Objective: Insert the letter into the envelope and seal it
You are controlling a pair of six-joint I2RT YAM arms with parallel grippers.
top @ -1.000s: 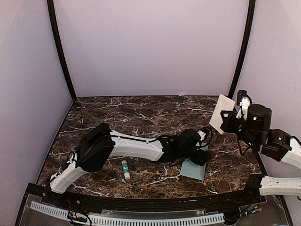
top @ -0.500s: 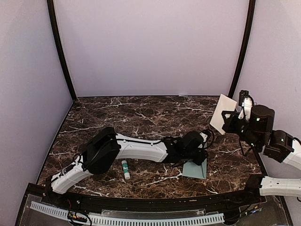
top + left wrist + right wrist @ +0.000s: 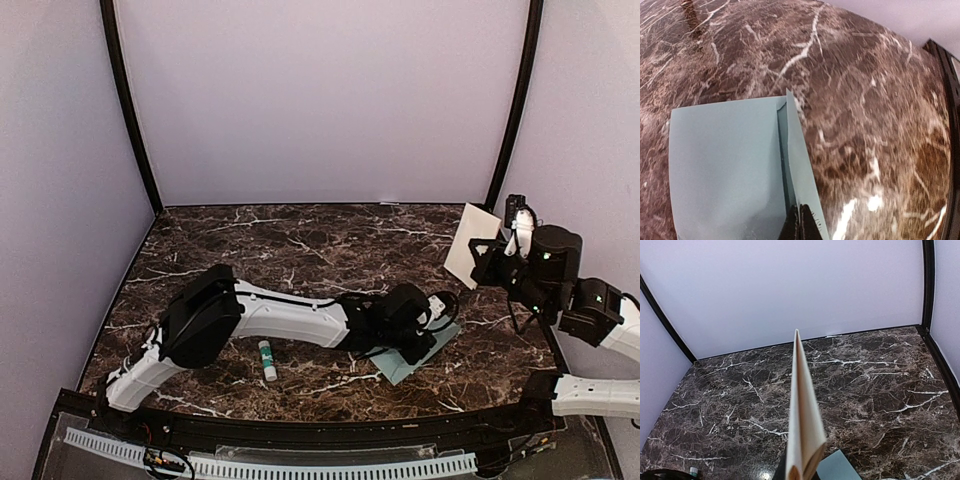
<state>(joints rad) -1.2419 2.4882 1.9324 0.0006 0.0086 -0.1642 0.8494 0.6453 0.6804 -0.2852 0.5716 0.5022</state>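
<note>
Top view: right of centre, low in the frame, the left claw [image 3: 428, 338] is pressed shut on the pale teal envelope [image 3: 398, 366], which lies on the marble table [image 3: 300, 250]. At the right edge, the right claw [image 3: 484, 258] pinches a cream letter [image 3: 467, 243].
Left wrist view: at bottom centre, the fingertips nip the envelope's raised flap.
Right wrist view: the letter stands edge-on at centre.

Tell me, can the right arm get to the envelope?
Probably yes. The envelope lies near the right gripper, with bare table between them. But the left gripper pinches its flap and that arm covers part of it, and the right gripper holds the letter, so it has no free grip.
</note>
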